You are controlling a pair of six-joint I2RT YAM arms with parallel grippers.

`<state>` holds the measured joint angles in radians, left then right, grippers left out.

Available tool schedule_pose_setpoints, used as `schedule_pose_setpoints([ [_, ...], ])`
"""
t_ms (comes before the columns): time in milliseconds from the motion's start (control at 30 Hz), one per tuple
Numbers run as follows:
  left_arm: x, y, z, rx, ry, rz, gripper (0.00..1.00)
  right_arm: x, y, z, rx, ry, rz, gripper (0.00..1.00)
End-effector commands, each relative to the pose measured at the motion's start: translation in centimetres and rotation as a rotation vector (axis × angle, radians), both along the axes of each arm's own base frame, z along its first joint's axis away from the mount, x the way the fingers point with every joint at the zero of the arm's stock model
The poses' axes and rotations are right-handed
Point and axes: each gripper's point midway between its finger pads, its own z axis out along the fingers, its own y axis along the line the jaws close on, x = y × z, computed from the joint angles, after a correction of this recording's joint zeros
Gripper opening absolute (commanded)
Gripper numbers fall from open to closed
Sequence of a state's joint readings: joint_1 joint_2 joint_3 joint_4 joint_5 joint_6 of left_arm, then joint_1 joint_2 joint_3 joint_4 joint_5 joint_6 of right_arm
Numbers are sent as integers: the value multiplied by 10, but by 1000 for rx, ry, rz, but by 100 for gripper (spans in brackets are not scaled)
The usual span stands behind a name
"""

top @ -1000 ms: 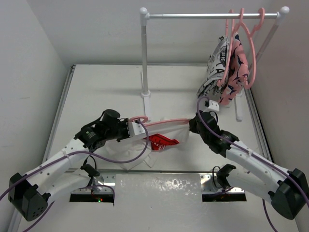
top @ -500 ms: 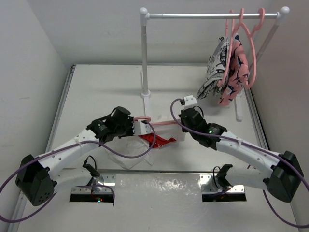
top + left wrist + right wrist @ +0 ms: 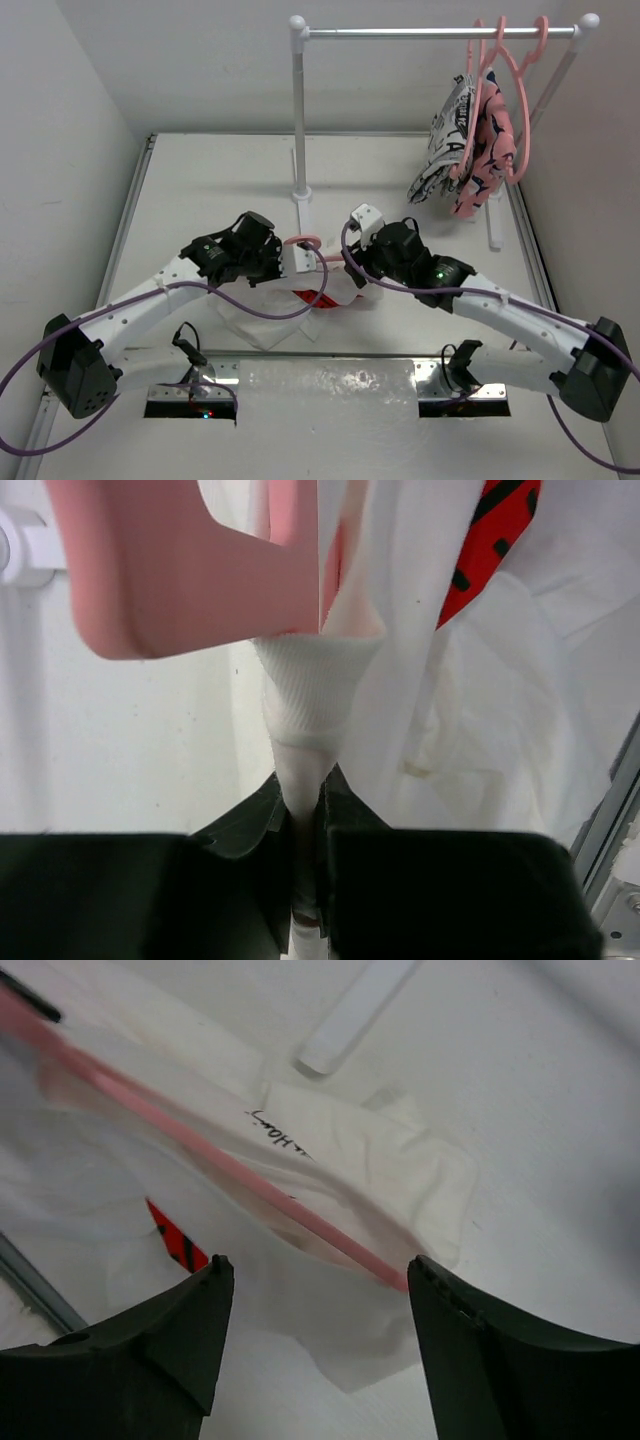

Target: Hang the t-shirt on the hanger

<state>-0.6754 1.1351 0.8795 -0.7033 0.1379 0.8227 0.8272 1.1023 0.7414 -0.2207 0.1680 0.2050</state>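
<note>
Now the right tool, jaws spread, has slid left along the hanger, the t-shirt hanging loose. The left tool pinches the collar, so threading seems underway.

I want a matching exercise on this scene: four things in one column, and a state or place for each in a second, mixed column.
1 left gripper
2 right gripper
3 hanger
4 patterned garments

A open
B hanging on the rail
C shut on the t-shirt
D partly inside the t-shirt

Pairs: 1-C, 2-A, 3-D, 4-B
</note>
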Motion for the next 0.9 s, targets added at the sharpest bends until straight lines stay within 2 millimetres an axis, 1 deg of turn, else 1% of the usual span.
schedule_pose_setpoints([
  [0, -6, -25, 27, -125, 2, -68, 0, -13, 17, 54, 75, -120, 188, 70],
  [33, -7, -26, 28, -129, 2, -78, 0, -15, 17, 61, 61, -149, 228, 72],
  [67, -9, -28, 29, -139, 0, -96, 0, -19, 15, 61, 38, -146, 252, 73],
  [100, -9, -29, 29, -141, -1, -106, 0, -31, 22, 63, 46, -133, 343, 73],
  [133, -11, -31, 30, -150, 4, -122, 0, -36, 26, 68, 32, -149, 411, 73],
  [167, -11, -33, 33, -155, -2, -138, 0, -50, 32, 60, 34, -95, 503, 73],
  [200, -12, -34, 35, -158, -2, -152, 0, -53, 36, 62, 26, -97, 550, 73],
  [233, -16, -36, 36, -165, 9, -178, 0, -58, 37, 56, 16, -65, 577, 73],
  [267, -16, -38, 40, -169, -4, -198, 0, -58, 40, 54, 10, -52, 594, 73],
  [367, -16, -40, 46, -175, -14, -222, 0, -49, 50, 49, -25, -29, 619, 73],
  [400, -16, -41, 47, -175, -16, -225, 0, -45, 57, 45, -40, -21, 638, 73],
  [467, -15, -40, 49, -176, -21, -226, 0, -43, 61, 40, -55, 1, 656, 73],
  [567, -17, -39, 51, -177, -25, -239, 0, -35, 67, 29, -75, 20, 659, 69],
  [600, -19, -39, 51, -178, -25, -245, 0, -34, 68, 24, -76, 32, 650, 66],
  [633, -21, -39, 52, -186, -27, -251, 0, -31, 71, 21, -70, 30, 644, 55],
  [700, -24, -39, 53, -194, -27, -260, 0, -31, 71, 14, -62, 51, 628, 43],
  [733, -27, -38, 53, -199, -27, -265, 0, -29, 72, 13, -50, 50, 621, 34],
  [767, -28, -38, 54, -204, -29, -266, 0, -30, 72, 13, -41, 53, 617, 29],
  [800, -29, -37, 54, -207, -28, -268, 0, -31, 68, 6, -35, 73, 605, 24],
  [833, -31, -37, 54, -213, -29, -273, 0, -30, 69, 7, -19, 62, 599, 17],
  [867, -32, -37, 55, -219, -28, -274, 0, -33, 66, 4, -8, 70, 600, 7],
])
